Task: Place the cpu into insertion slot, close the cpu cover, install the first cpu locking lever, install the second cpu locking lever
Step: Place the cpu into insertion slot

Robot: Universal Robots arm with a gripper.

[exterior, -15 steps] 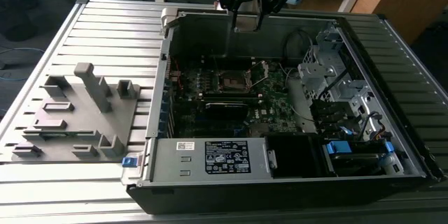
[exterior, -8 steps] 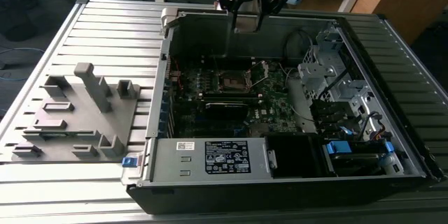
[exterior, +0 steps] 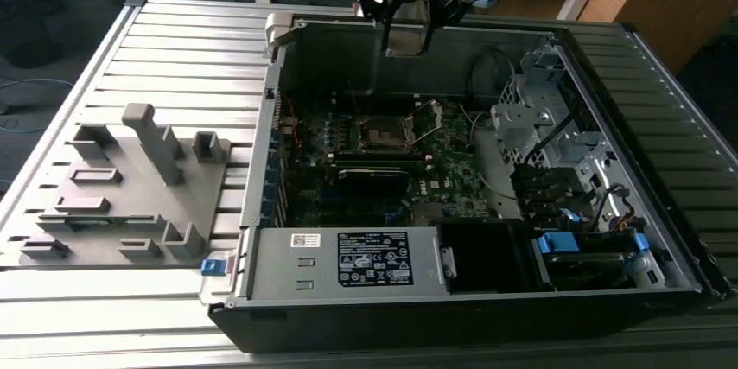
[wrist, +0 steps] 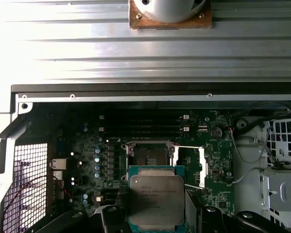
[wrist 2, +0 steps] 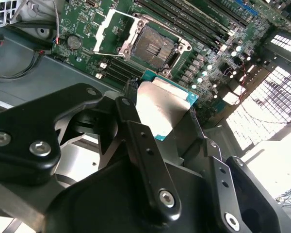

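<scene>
Nothing legible. Faint unreadable print on cpu top; tiny unreadable print on black label and white label, 6 o'clock in exterior view.

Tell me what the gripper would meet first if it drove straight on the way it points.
The gripper, shut on the cpu, points down into the case. Straight on, the chip would probably reach the insertion slot or the board beside it first; its cpu cover stands open. Depth is unclear.

Bright daylight, strong glare, deep shadows.
</scene>
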